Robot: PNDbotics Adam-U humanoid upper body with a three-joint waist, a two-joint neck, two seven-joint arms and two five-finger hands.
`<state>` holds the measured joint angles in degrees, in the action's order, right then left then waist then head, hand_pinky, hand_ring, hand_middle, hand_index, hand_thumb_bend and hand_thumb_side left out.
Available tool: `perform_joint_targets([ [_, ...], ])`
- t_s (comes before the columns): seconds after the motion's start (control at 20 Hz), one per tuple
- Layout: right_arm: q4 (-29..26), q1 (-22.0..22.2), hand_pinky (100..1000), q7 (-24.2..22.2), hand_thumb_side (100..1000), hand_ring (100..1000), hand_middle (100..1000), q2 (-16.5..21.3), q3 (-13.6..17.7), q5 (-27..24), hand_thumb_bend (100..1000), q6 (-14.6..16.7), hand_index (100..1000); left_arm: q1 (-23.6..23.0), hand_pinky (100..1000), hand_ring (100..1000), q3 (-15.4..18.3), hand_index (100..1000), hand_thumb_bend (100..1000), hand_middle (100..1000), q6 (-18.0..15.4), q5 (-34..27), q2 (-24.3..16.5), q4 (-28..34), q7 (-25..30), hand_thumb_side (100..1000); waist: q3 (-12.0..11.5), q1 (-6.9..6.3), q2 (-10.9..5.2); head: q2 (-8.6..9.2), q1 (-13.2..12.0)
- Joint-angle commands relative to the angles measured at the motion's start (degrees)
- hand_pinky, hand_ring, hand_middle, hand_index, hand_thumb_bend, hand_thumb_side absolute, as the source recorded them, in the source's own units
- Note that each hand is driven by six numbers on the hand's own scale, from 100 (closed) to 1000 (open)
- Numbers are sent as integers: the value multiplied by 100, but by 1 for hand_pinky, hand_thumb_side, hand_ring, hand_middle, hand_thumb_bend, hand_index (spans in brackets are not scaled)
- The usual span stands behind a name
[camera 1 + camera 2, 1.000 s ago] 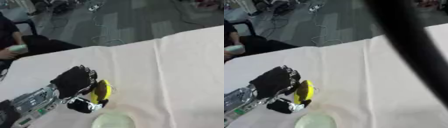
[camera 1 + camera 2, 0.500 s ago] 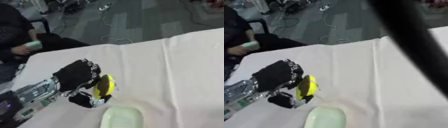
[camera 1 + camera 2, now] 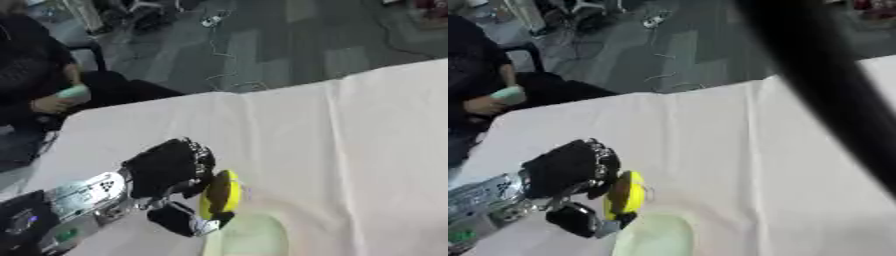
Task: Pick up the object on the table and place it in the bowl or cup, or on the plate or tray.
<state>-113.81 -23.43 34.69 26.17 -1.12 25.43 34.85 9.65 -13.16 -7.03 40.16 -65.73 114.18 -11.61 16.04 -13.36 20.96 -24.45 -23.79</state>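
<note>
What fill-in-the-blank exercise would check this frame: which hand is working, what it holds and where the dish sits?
1. The yellow object is held by the robot's ____ hand.
2. The fingers are ____ around the yellow object.
3. The pale green dish lies at the ____ edge of the view, just under the held object.
4. The white tablecloth covers the ____.

Missing words: left; curled; bottom; table
</note>
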Motion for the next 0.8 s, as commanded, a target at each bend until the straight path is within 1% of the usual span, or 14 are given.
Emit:
perform_joint_targets([
  [0.05,-78,-8,318,1727,829,322,321,170,94,-85,235,1712,511,75,100,100,-94,160,184,100,-64,-172,-266,42,29,778,-16,41,-174,-23,-102],
  [0.1,-78,-5,320,1727,828,321,321,190,113,-108,237,1712,512,81,100,100,-137,161,185,100,-81,-210,-269,42,42,778,-15,41,-190,-19,-109],
  [0.15,-78,-1,321,1727,828,321,320,211,135,-134,237,1712,512,89,100,100,-184,161,237,100,-98,-251,-269,42,59,781,-16,41,-204,-17,-118],
  [0.2,-78,4,323,1727,828,321,320,232,157,-160,237,1712,512,95,100,100,-230,162,185,100,-112,-294,-271,42,80,776,-20,41,-220,-19,-130],
  [0.55,-78,56,327,1727,829,321,318,396,307,-358,227,1712,512,110,100,100,-560,165,188,100,-119,-737,-258,42,259,773,-65,41,-317,-47,-223],
  [0.8,-78,101,332,1727,830,320,317,510,435,-540,228,1712,514,140,100,100,-695,183,187,100,-176,-1058,-239,42,394,782,-27,41,-409,-28,-246],
])
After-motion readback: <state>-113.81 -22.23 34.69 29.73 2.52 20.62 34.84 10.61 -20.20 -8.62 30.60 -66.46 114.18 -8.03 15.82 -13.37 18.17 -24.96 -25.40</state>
